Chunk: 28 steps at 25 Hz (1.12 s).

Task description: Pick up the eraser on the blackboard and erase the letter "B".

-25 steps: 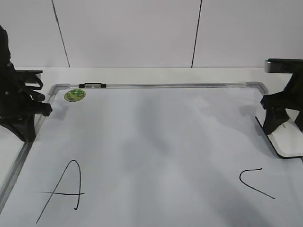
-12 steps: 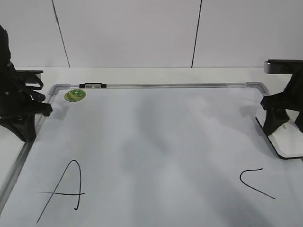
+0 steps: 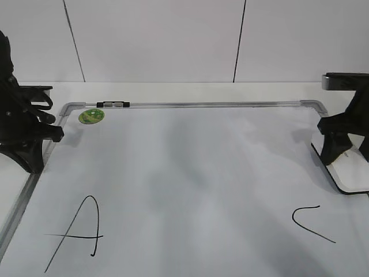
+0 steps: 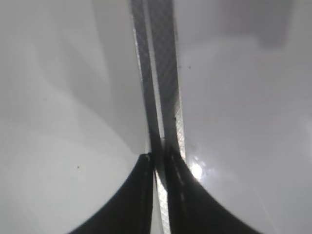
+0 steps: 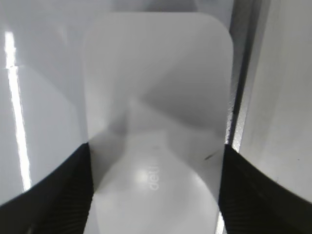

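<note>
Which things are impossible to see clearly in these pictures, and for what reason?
- Letter "B": not seen in any view; only the "A" and "C" show on the blackboard.
- Eraser: exterior view's right edge and the right gripper hide part; whether the jaws touch it is unclear.
- Eraser print: blurred, right wrist view.
- Left gripper: jaw ends only.

Eraser [image 3: 353, 171] on blackboard's [image 3: 190, 105] right edge

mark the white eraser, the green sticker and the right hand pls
White rounded plastic eraser [image 5: 156, 122]: right wrist view, middle of its top face.
Small round green sticker [image 3: 91, 116]: exterior view, its centre.
Right hand [image 5: 155, 187]: right wrist view, midway between its black fingertips.
</note>
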Tool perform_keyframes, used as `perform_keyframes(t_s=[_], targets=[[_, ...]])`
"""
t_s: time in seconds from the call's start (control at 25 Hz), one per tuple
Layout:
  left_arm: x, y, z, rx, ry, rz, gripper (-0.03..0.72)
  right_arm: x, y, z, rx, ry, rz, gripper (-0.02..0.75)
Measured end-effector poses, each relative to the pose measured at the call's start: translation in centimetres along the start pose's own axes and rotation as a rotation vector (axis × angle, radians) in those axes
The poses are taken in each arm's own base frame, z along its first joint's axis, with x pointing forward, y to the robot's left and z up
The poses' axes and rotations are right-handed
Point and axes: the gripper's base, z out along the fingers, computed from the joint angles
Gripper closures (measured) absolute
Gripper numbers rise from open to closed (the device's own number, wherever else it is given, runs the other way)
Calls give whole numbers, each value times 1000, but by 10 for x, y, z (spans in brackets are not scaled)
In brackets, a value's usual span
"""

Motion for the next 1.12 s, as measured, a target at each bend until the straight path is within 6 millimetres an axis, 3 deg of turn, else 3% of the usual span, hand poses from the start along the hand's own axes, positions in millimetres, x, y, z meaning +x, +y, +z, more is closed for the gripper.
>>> perform_keyframes(t_s=[1.12], targets=[[0,0,0,0,2,1,644,0,-3,4,26,15,15,208]])
